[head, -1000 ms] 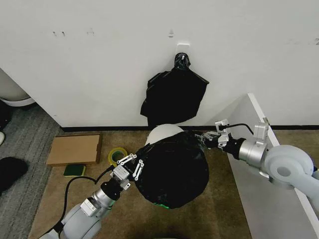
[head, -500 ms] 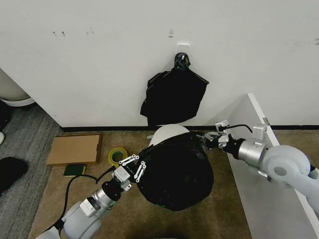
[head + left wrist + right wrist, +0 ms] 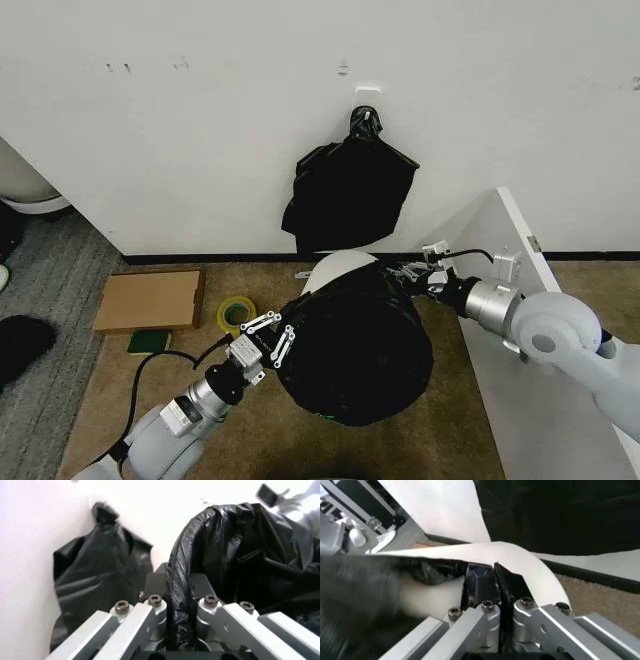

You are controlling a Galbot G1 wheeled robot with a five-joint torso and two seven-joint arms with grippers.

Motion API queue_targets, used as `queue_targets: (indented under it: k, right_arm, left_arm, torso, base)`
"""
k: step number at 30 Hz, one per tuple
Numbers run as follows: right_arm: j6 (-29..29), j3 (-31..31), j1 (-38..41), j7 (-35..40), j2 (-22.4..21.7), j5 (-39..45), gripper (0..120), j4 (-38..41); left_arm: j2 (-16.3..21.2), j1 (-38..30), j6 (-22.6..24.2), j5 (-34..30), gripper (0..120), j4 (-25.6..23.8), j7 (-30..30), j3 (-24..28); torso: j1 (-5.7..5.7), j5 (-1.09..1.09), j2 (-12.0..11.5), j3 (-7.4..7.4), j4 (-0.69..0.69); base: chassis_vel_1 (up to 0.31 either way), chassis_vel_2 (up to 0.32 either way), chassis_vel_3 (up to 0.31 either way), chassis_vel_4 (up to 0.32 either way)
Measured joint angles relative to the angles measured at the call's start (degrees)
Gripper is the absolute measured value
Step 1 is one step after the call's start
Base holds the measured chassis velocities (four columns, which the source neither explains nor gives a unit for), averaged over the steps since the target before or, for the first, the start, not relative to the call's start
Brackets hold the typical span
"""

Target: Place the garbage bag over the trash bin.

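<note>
Left gripper (image 3: pixel 268 338) and right gripper (image 3: pixel 415 274) each pinch the garbage bag (image 3: pixel 358 340) hem — draped across the trash bin (image 3: pixel 338 267) by the wall | Advice: keep hem taut, lower evenly over the rim — judged.

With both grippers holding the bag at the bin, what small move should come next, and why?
Probably draw the garbage bag farther toward the wall. The left gripper and right gripper pinch its edge on opposite sides, yet the trash bin rim on the wall side shows bare white.
</note>
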Motion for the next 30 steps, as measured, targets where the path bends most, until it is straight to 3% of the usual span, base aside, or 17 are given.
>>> queue_targets:
  k: [3,5,7,10,19,28,30]
  right_arm:
    - [0.75,1.25,-1.84,-0.01,-0.08,-2.13,1,0.21]
    - [1.42,1.96,-3.03,-0.01,-0.06,-3.77,12,0.28]
    - [1.55,2.11,-3.33,-0.01,-0.06,-4.08,13,0.28]
    - [2.72,2.40,-4.41,0.28,0.09,-5.05,28,0.41]
    - [2.75,2.08,-3.68,0.46,1.53,-4.78,61,-1.32]
    - [6.90,3.64,-2.90,0.30,2.67,10.78,94,-1.84]
    - [6.99,3.69,-2.83,0.31,2.73,11.14,95,-1.83]
  left_arm:
    - [-0.20,0.14,2.71,-1.17,4,0.34,-2.43,-0.35]
    - [-0.29,0.20,4.98,-2.30,4,0.49,-4.06,-0.71]
    - [-0.30,0.20,5.53,-2.72,4,0.50,-4.39,-0.78]
    - [-0.51,-0.04,8.19,-5.47,4,0.69,-5.98,-0.95]
    - [-0.35,-0.43,7.55,-8.65,4,0.45,-5.24,-1.02]
    - [-0.25,-0.06,7.16,-7.69,4,0.80,-5.17,-1.26]
    - [-0.25,-0.06,7.16,-7.65,4,0.80,-5.17,-1.24]
  torso:
    - [0.00,0.00,0.00,0.00,0.00]
    - [0.00,0.00,0.00,0.00,0.00]
    - [0.00,0.00,0.00,0.00,0.00]
    - [0.00,0.00,0.00,0.00,0.00]
    - [0.00,0.00,0.00,0.00,0.00]
    - [0.00,0.00,0.00,0.00,0.01]
    - [0.00,0.00,0.00,0.00,0.01]
  base:
    - [0.000,0.000,0.000,0.000]
    - [0.000,0.000,0.000,0.000]
    - [0.000,0.000,0.000,0.000]
    - [0.000,0.000,0.000,0.000]
    - [0.000,0.000,0.000,0.000]
    - [0.000,0.000,0.000,0.000]
    - [0.000,0.000,0.000,0.000]
